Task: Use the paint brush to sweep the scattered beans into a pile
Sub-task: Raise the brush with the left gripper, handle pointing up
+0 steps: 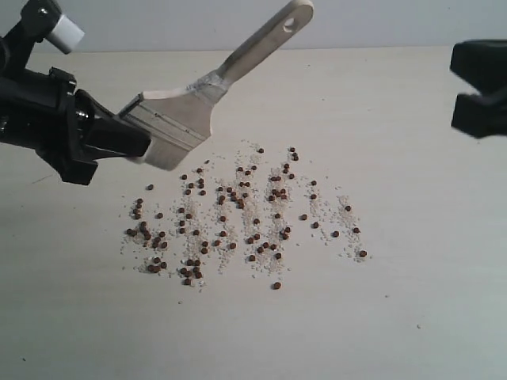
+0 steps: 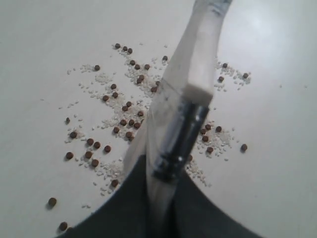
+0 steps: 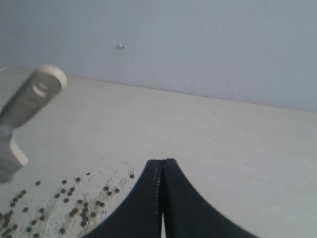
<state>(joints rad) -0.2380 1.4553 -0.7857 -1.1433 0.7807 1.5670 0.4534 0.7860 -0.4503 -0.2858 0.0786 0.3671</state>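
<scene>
The paint brush (image 1: 207,85) hangs tilted above the table, its cream handle with the end hole pointing up and back and its pale bristles (image 1: 169,155) low, just behind the beans. My left gripper (image 1: 133,142) is shut on the brush at the bristle end, next to the silver band (image 2: 179,141). The beans (image 1: 238,222) lie scattered among whitish crumbs in a wide patch mid-table, also visible under the brush (image 2: 124,119). My right gripper (image 3: 162,161) is shut and empty, raised at the far right (image 1: 478,89), apart from the beans (image 3: 74,203) and the brush handle (image 3: 34,96).
The pale table (image 1: 412,317) stretches bare around the bean patch. A plain grey wall (image 3: 198,44) stands behind its far edge. A single bean (image 1: 276,285) lies at the patch's near edge.
</scene>
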